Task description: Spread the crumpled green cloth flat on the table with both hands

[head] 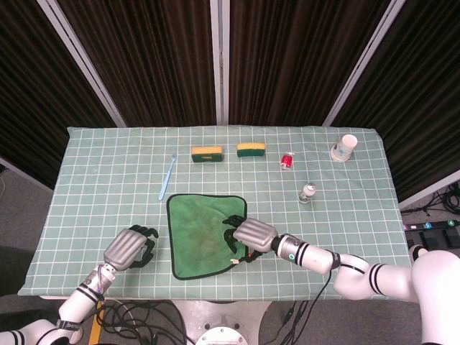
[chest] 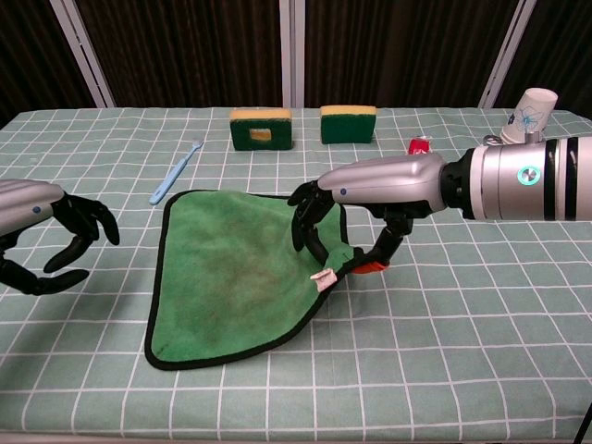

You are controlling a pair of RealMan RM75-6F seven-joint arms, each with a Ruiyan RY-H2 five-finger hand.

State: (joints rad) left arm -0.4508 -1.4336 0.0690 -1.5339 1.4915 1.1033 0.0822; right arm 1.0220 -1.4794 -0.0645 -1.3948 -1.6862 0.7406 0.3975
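The green cloth (head: pixel 201 233) (chest: pixel 231 268), edged in black, lies nearly flat in the near middle of the table. Its right corner, with a white tag, is raised a little off the table. My right hand (head: pixel 248 236) (chest: pixel 370 190) pinches that corner between thumb and fingers. My left hand (head: pixel 129 248) (chest: pixel 51 245) hovers to the left of the cloth, clear of its edge. Its fingers are curved and apart and hold nothing.
Two yellow-green sponges (head: pixel 206 153) (head: pixel 251 149) sit at the back, with a blue toothbrush (head: pixel 167 177) just beyond the cloth's far left corner. A small red item (head: pixel 287 161), a little bottle (head: pixel 307 191) and a paper cup (head: pixel 345 147) stand to the right.
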